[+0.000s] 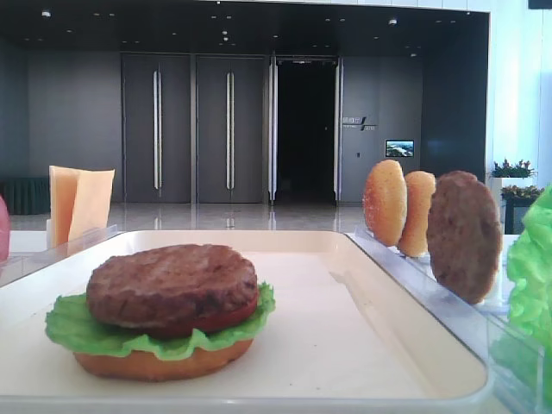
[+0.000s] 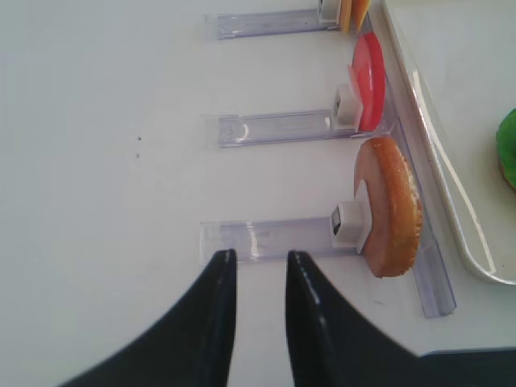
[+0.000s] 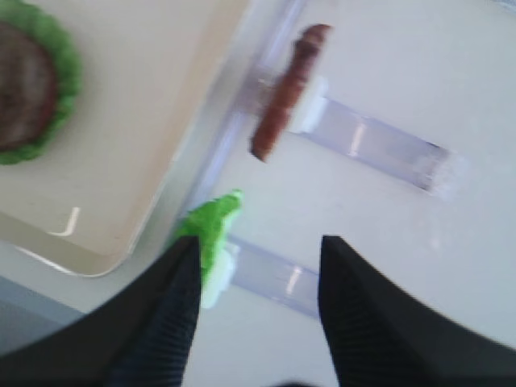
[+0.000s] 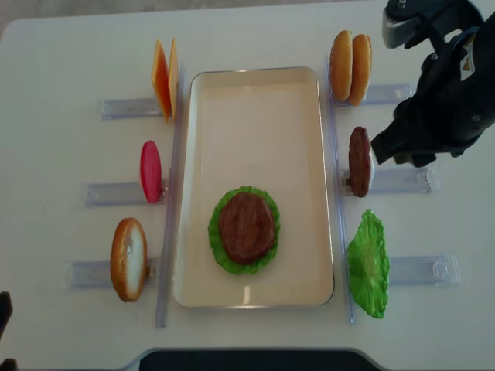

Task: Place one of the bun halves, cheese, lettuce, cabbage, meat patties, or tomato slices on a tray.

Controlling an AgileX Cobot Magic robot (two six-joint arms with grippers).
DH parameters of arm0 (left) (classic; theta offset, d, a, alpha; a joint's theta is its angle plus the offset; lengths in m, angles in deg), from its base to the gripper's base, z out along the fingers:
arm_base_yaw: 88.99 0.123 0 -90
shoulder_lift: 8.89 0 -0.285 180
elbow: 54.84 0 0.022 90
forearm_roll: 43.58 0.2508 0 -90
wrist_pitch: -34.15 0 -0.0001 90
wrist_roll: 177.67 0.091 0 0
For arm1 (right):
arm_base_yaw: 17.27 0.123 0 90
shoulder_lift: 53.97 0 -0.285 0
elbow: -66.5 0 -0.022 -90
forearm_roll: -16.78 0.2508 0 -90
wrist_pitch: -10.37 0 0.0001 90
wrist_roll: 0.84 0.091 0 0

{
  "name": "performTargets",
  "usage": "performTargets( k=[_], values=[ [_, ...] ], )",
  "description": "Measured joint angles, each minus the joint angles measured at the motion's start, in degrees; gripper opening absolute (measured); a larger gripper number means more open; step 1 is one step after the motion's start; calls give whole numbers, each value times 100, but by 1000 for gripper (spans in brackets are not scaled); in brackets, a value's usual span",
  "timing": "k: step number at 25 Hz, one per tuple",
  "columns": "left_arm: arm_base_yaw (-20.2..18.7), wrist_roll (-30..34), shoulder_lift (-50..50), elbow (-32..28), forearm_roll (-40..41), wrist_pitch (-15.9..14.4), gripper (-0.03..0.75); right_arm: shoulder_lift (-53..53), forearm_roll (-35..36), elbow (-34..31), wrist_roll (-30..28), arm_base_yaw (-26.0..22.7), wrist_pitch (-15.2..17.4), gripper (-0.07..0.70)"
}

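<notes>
Your right gripper hangs open over the racked lettuce; left gripper slightly open, closing; racks stand food upright for pinching.

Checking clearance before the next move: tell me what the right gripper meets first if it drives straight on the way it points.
Probably the clear rack holding the lettuce, which lies between the open right gripper fingers; depth is unclear.

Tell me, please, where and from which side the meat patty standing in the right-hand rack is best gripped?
Probably from above, on the patty's free upper rim, jaws across its thin faces: it stands on edge in its clear rack, broad faces turned sideways.
</notes>
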Motion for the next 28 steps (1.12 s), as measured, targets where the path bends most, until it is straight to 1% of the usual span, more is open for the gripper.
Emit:
performTargets(
  k=[4, 6, 12, 16, 19, 25, 28],
  values=[
    [0, 0, 0, 0, 0, 0, 160, 0, -134, 128, 84, -632, 101, 337],
    [0, 0, 0, 0, 0, 0, 160, 0, -134, 128, 21, -1063, 117, 336],
    [0, 0, 0, 0, 0, 0, 160, 0, 78, 128, -347, -2605, 117, 335],
    [0, 0, 0, 0, 0, 0, 160, 0, 78, 128, -473, -3283, 122, 335],
    [0, 0, 0, 0, 0, 0, 160, 0, 78, 128, -479, -3440, 127, 335],
    [0, 0, 0, 0, 0, 0, 160, 53, 78, 128, -490, -3445, 127, 331],
    [0, 0, 0, 0, 0, 0, 160, 304, 128, 128, -490, -3445, 127, 326]
  ],
)
